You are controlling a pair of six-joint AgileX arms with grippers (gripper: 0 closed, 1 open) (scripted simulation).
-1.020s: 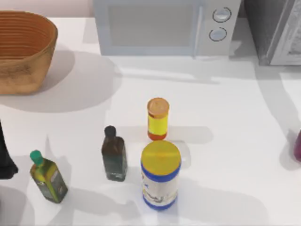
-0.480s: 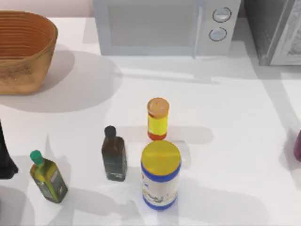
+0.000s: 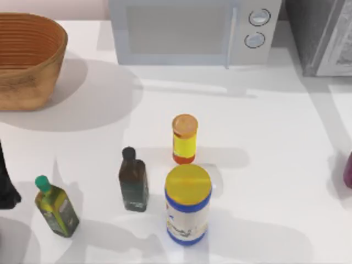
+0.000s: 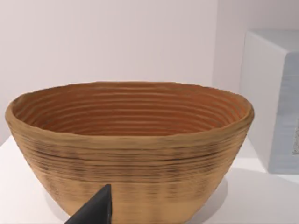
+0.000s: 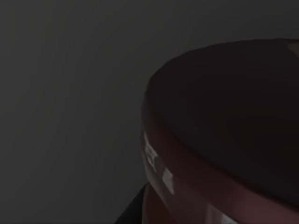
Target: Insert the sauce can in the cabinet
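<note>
Sauce can (image 5: 224, 140) sits right up against the right arm's wrist camera, dark lid and red rim close before the fingers in a dark view; whether those fingers pinch it cannot be told. Cabinet (image 3: 322, 33) stands at the table's (image 3: 275, 121) far right corner. Left arm (image 3: 6, 181) waits at the left edge, facing the woven basket (image 4: 131, 149).

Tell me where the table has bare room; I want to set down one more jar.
Open table lies between the microwave and the slim yellow bottle, running right toward the cabinet. The front is crowded: yellow-lidded canister, dark bottle, green-capped bottle.
</note>
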